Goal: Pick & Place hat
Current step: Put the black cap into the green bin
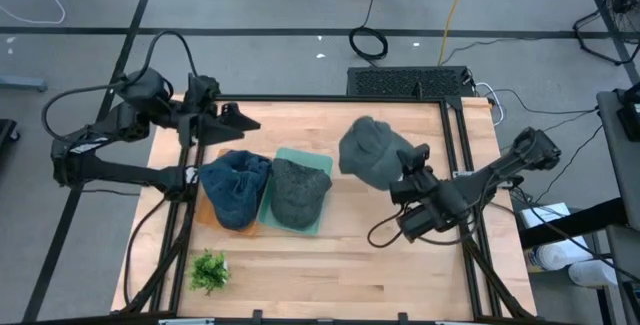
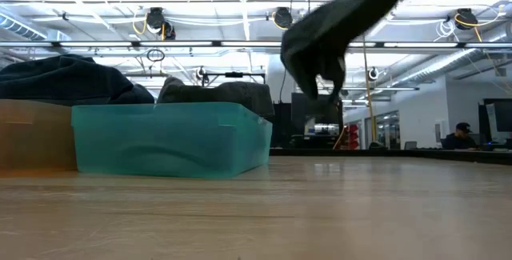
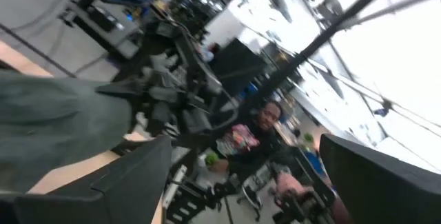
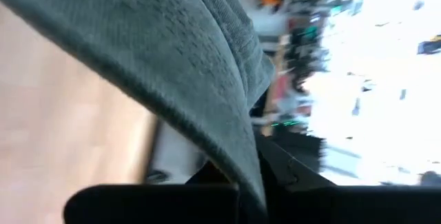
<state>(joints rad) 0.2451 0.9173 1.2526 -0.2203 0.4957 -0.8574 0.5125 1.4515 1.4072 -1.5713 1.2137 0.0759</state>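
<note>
The grey hat (image 1: 372, 153) hangs in the air to the right of the teal bin (image 1: 318, 220), lifted clear of the table (image 1: 330, 265) and pinched at one edge by the right gripper (image 1: 412, 173), whose fingers are closed on the fabric. In the low view the hat (image 2: 316, 48) hangs from the arm as a dark shape; it looks light, with a shaped crown and a stiff brim: it will largely keep its form rather than sag, and nothing about it seems fragile or slippery. The right wrist view shows a smooth woven cloth with tiny holes, reaching down to the gripper. A hold on the stiff brim looks safest, since a thin single layer could slip out or stretch.

Left of the hanging hat, the teal bin is a see-through plastic box with rounded corners, already holding a second grey brimmed hat (image 1: 298, 191). Touching the bin's left side, an orange bin (image 1: 207, 220) holds a blue, fuzzier hat (image 1: 234, 187). A small green plant sprig (image 1: 209, 271) lies well to the front left of the teal bin. The table is pale wood planks.

The left gripper (image 1: 245, 121) waits beyond the bins at the back left, its fingers spread and empty.
</note>
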